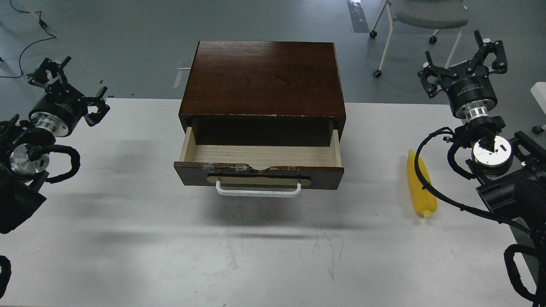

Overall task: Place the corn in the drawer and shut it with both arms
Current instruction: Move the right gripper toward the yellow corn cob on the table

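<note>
Head view, left to right: left gripper (68,91), fingers spread, hovers off the table's (128,238) far left edge; drawer (260,160) stands open and empty at centre; corn (420,187) lies lengthwise on the table right of it, tip far; right gripper (465,59), fingers spread, hangs beyond. Best approach: descend on the cob's middle, closing across its width.

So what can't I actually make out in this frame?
- Head view: back of the drawer interior, shadowed under the cabinet top.
- Corn: partly crossed by the right arm's black cable.
- Cabinet front below the drawer: hidden by the drawer front.
- Chair: cut off by the top edge.
</note>
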